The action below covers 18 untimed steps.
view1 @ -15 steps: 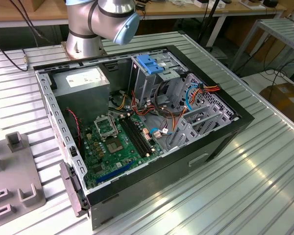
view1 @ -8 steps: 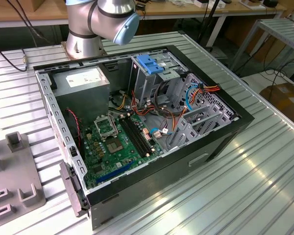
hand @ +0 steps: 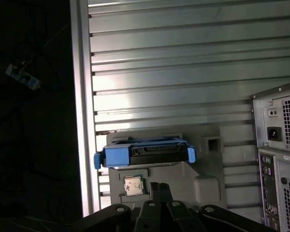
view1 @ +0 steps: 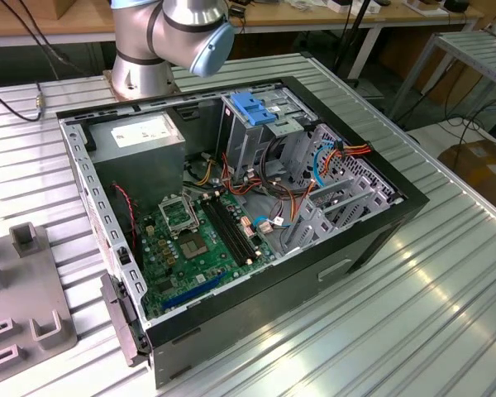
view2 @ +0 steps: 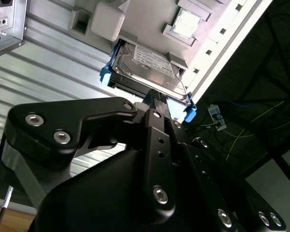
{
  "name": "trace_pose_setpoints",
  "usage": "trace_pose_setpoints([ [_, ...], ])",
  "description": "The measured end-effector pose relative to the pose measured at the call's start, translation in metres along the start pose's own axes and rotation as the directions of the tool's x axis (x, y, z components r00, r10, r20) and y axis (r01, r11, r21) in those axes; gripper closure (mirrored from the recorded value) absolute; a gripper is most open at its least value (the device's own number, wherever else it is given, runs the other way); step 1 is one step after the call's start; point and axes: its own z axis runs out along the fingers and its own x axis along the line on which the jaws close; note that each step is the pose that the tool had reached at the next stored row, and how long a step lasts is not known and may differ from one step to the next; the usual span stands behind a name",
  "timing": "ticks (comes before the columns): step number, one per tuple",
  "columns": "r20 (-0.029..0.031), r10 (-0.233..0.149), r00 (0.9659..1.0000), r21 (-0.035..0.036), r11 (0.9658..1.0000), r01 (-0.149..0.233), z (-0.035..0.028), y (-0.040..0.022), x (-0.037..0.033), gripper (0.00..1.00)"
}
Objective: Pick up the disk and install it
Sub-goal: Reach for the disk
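Observation:
The disk (view2: pixel 145 67) is a grey metal drive with a white label and blue rails. It lies in a grey fixture (view2: pixel 106 19) on the slatted metal table, close to the table's edge. In the first wrist view the disk (hand: pixel 145 153) shows edge-on, its blue rails at both ends. My gripper (view2: pixel 155 96) hovers just short of the disk's near edge, its two black fingers pressed together with nothing between them. The gripper (hand: pixel 158 186) tips sit over the fixture beside the disk, apart from it.
A square processor chip (hand: pixel 134 185) rests in the fixture (hand: pixel 208 179) by the disk. The rear of the computer case (hand: pixel 280 159) stands close by. In the exterior view the open case (view1: pixel 380 240) holds a drive cage with a blue latch (view1: pixel 256 107); the arm's base (view1: pixel 140 74) stands behind it.

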Motion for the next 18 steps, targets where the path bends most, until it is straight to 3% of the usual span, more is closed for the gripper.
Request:
trace_pose_setpoints([
  [8,-0.0001,0.0,1.0,0.0,1.0,0.0,0.0007,-0.0008,0.015,0.9],
  [13,0.0001,0.0,1.0,-0.0001,1.0,0.0,0.0008,-0.0008,0.0159,0.9],
  [18,0.0001,0.0,1.0,-0.0001,1.0,0.0,0.0014,0.0065,0.0179,0.9],
])
